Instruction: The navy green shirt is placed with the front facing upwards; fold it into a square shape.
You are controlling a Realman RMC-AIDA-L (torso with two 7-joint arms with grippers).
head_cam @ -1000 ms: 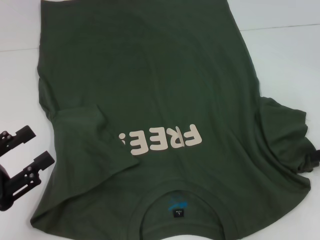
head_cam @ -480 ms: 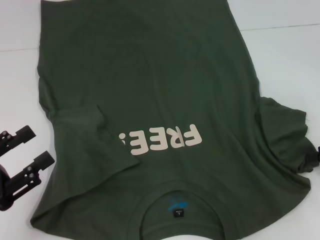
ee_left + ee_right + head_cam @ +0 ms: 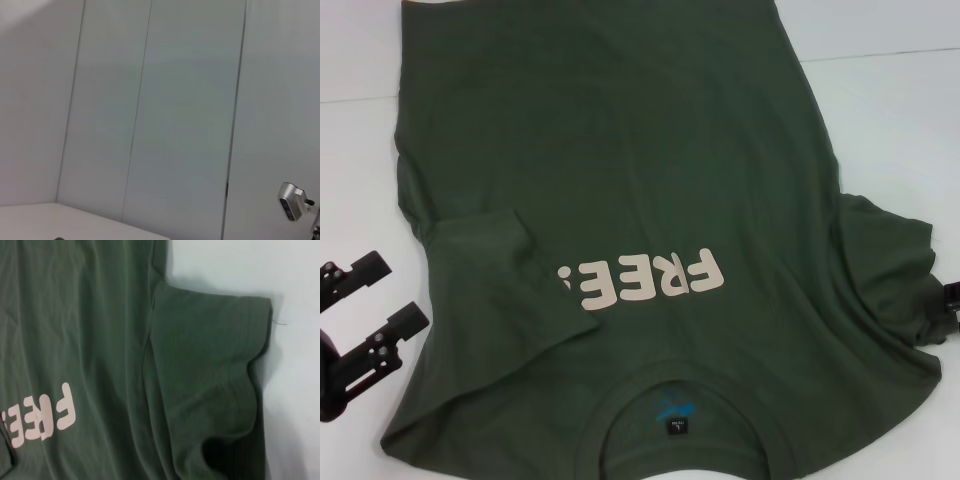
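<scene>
You've got a dark olive-green cotton T-shirt (image 3: 620,170), plain solid colour, no stripes or checks. Cream block letters "FREE" (image 3: 650,280) sit across the chest, w/ part of the lettering covered by a fold of green sleeve. Ribbed round collar (image 3: 620,415) is the same olive as the body. Inside the neck you see a small dark label (image 3: 676,426) w/ a tiny pale mark, plus a bright blue print (image 3: 672,406) just above it. Shirt lies on a plain white table (image 3: 890,100). Left gripper (image 3: 365,325) is matte black, fingers spread apart. Right gripper (image 3: 952,300) shows only a black sliver at the frame edge. Left wrist view: pale grey wall panels (image 3: 190,110) w/ thin darker seams.
</scene>
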